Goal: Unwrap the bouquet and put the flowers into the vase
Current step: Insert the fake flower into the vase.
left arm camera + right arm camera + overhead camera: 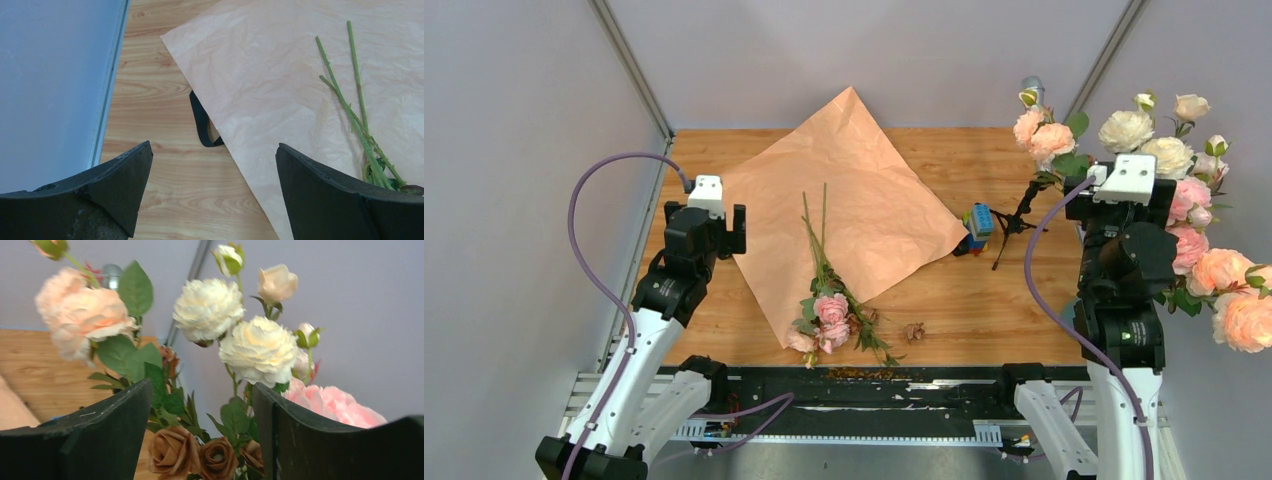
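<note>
- black ribbon loop [201, 131]: one end runs under the tan kraft paper sheet [280, 75], rest hidden
- thin green stems [350, 95]: blooms out of frame in left wrist view
- small blue object [978, 222] at the paper's right corner: a stack of toy building bricks
- brown scrap [913, 331] on the wooden table [984, 310]: can't tell what it is
- large peach-orange rose [1250, 320]: cropped by right edge
- brown roses [175, 455]: cropped at bottom
- peach bloom [82, 315]: blurred
- silver microphone head [1032, 88]: mostly behind flowers

Top camera: high behind near edge of table [984, 310], looking down, paper [864, 200] centred. Left wrist: close over paper's left edge, shares paper and flower stems [361, 122] with top. Right wrist: close, facing large roses [257, 350] right of paper.
</note>
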